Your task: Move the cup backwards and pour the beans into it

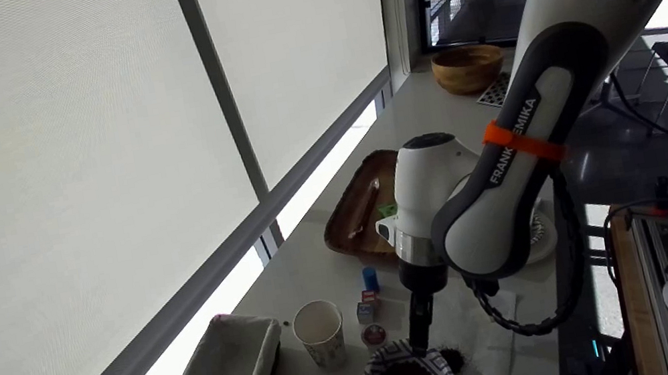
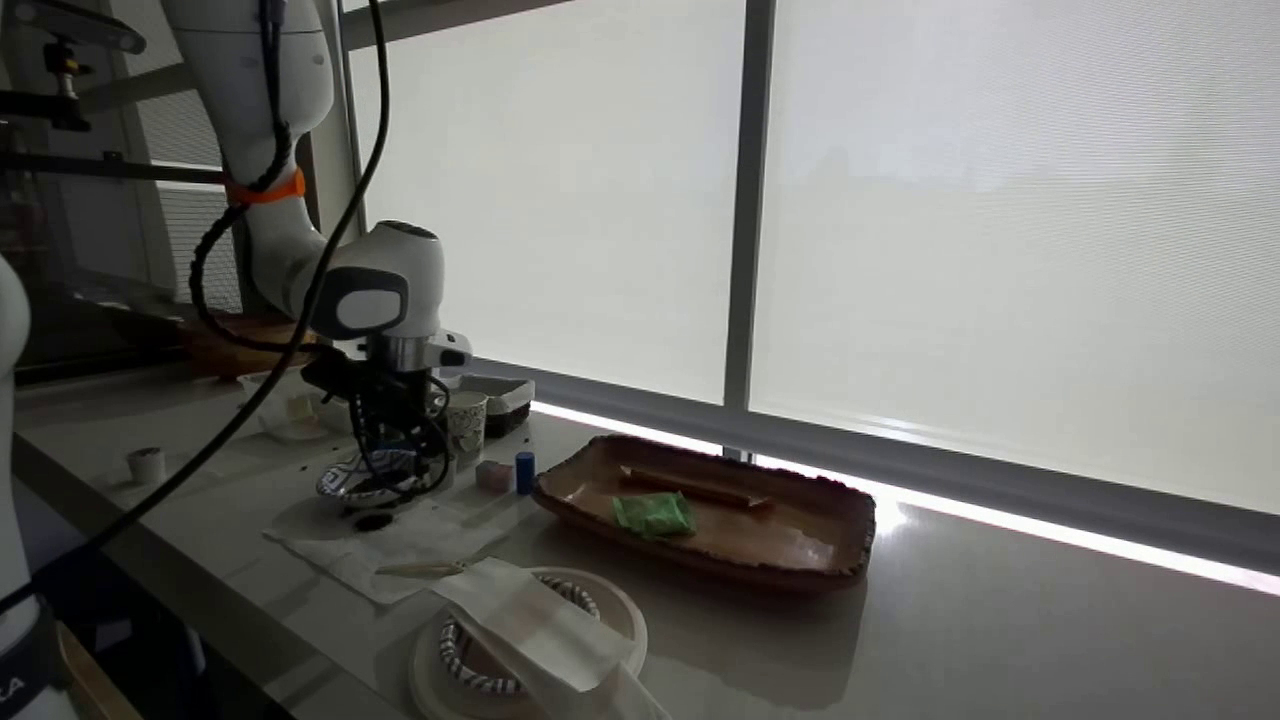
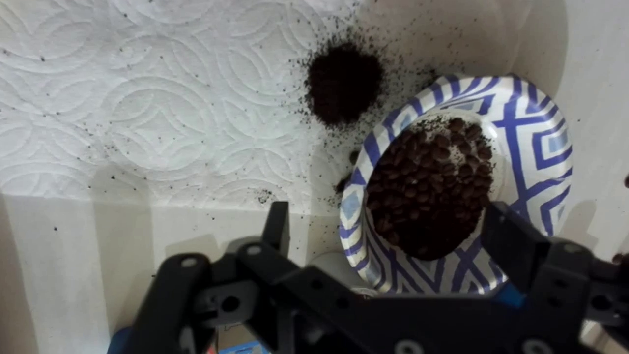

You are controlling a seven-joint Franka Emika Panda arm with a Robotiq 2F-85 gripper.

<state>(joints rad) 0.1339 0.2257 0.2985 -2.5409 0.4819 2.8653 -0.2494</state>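
White paper cup with a printed pattern point(image 1: 320, 336) stands on the pale counter point(image 2: 980, 620), between the rectangular bin with off-white cloth lining point(image 1: 261, 362) and the round blue-and-white patterned bowl point(image 3: 540, 147) holding the dark-brown beans point(image 3: 422, 182). Taking it as the target; a shorter plain white cup point(image 2: 147, 466) sits well apart, near the counter edge, so not certain.

Black gripper point(image 3: 387, 216): jaws spread wide, nothing held. One finger point(image 3: 516, 241) overlaps the bowl, the other is outside its rim; can't tell if either touches.

Risks, my read: closing here could buckle the bowl wall or tip it, spilling beans. Fingertip too deep ploughs into them. Pushing the paper cup high up probably topples it; the bin beside could block. Off-centre pour misses the mouth.

Paper cup orientation: upright, mouth up, long axis vertical. Beans: loose layer, no axis.
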